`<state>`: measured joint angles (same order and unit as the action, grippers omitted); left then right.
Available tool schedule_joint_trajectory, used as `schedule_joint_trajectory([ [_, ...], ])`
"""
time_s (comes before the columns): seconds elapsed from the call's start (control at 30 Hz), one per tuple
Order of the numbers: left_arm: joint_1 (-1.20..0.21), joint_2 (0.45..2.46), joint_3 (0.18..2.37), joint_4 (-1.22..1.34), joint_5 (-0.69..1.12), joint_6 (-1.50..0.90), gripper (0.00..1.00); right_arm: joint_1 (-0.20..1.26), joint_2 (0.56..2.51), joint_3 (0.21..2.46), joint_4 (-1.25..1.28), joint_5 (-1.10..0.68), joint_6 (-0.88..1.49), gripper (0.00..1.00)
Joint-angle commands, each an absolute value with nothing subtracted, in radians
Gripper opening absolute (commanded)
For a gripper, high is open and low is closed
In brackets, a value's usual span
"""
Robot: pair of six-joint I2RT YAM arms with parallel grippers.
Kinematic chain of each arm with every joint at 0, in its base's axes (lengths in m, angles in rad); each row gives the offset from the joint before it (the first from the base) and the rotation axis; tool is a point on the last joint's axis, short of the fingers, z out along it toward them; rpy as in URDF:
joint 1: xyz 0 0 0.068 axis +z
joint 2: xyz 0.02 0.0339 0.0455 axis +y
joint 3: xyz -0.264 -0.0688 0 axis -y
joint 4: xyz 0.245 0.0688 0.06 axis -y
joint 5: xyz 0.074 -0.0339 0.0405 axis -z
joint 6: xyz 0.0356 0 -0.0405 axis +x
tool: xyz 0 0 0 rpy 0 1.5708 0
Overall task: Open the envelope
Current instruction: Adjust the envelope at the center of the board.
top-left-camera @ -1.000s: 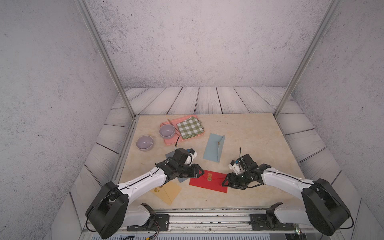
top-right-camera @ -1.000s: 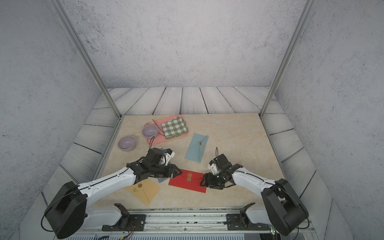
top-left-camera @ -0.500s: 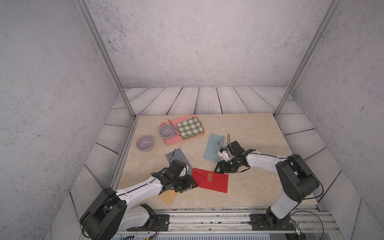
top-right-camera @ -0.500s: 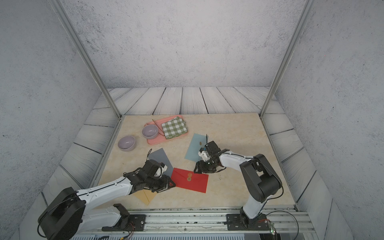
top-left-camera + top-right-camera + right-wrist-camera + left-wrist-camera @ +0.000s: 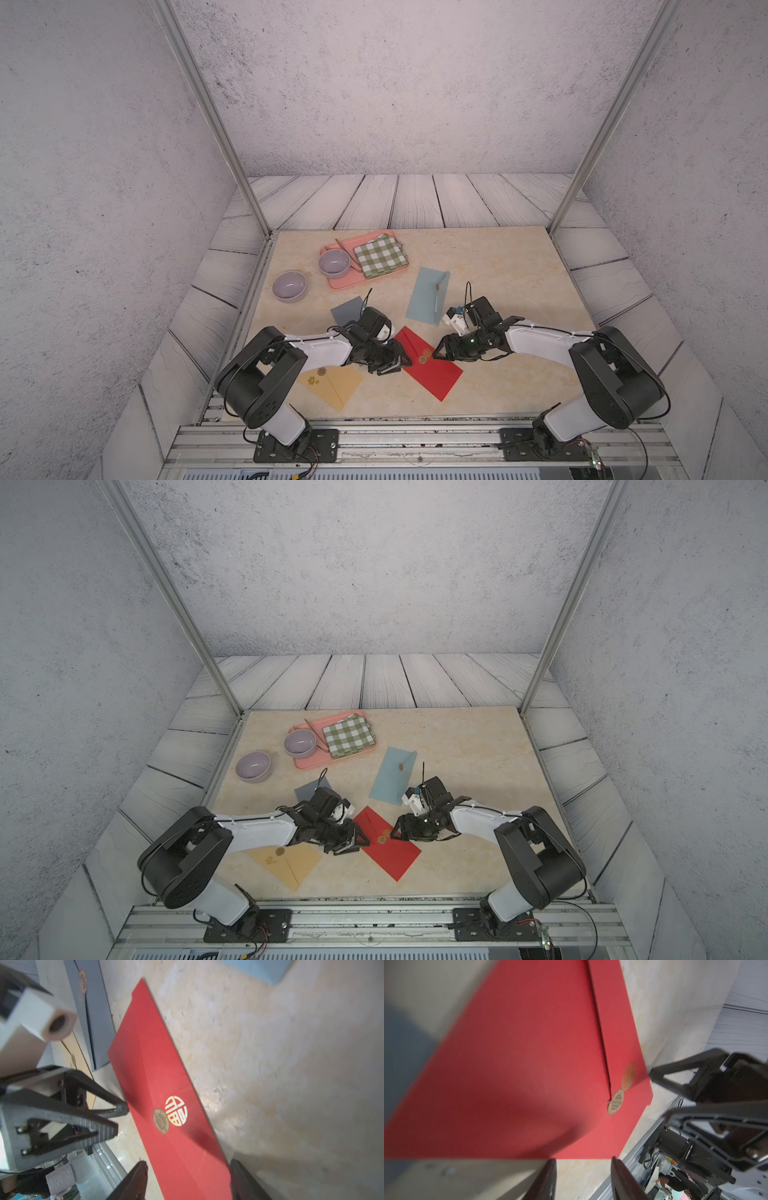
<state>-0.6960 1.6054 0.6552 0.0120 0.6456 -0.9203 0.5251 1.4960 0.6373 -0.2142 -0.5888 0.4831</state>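
Observation:
The red envelope (image 5: 432, 374) (image 5: 392, 854) lies flat and slanted near the table's front middle. Its flap is down, with a gold seal (image 5: 615, 1101) (image 5: 161, 1120) at the flap's tip. My left gripper (image 5: 399, 365) (image 5: 583, 1167) sits low at the envelope's left edge, open, with only bare table between its fingers. My right gripper (image 5: 437, 354) (image 5: 187, 1167) hovers at the envelope's far right edge, close to the seal. It is open, its fingers (image 5: 135, 1182) straddle the red paper without closing on it. The two grippers face each other across the seal.
A blue envelope (image 5: 428, 297) lies just behind the right gripper. A grey envelope (image 5: 348, 309) lies behind the left wrist and a yellow one (image 5: 332, 382) under the left forearm. A pink tray (image 5: 365, 280) with a bowl and checked cloth, and a second bowl (image 5: 289, 286), stand back left.
Half a second ago the right gripper was farther back by the blue envelope; it has come forward to the red envelope. The left gripper has come down to its left edge.

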Motion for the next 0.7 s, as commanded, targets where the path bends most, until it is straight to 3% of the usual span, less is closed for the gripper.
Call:
schedule_joint_trajectory([
  [0.0, -0.697, 1.686, 0.733, 0.004, 0.64, -0.856, 0.47, 0.528, 1.466, 0.558, -0.311, -0.557, 0.555, 0.66],
  [0.27, -0.682, 1.783, 0.856, -0.024, 0.644, -0.81, 0.47, 0.516, 1.454, 0.523, -0.252, -0.592, 0.598, 0.65],
  [0.67, -0.676, 1.697, 0.727, 0.048, 0.638, -0.859, 0.48, 0.443, 1.495, 0.461, 0.008, -0.549, 0.751, 0.63],
])
